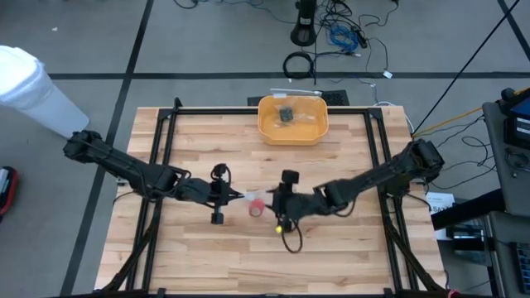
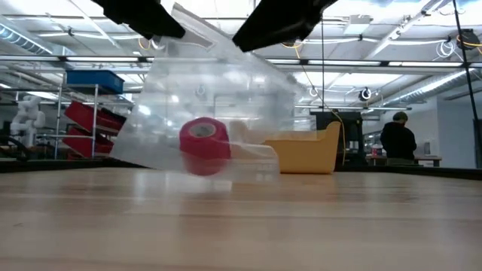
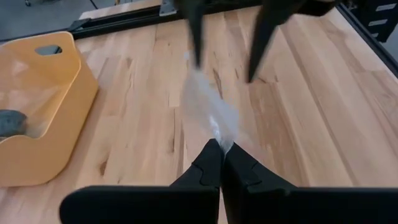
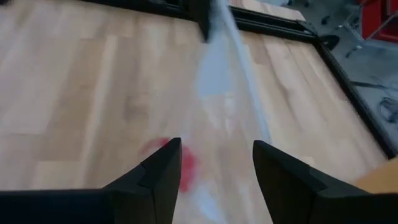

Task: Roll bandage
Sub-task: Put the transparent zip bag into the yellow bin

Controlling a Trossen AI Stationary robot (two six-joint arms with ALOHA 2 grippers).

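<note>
Red bandage [image 2: 204,146] roll inside bag [image 2: 218,105] — left gripper [image 3: 219,163] pinching bag corner, right gripper [image 4: 214,163] open; keep pinch firm, lift high so roll slides out.

Both arms reach inward to mid-frame in the high view. The left gripper [image 3: 219,163] is pinched closed. The right gripper [image 4: 214,163] stands partly open.

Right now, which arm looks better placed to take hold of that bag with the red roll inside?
The right, probably. Its pincer hangs open right over the bag, with the red roll just below it. The left pincer is already shut on the bag's far edge.
</note>
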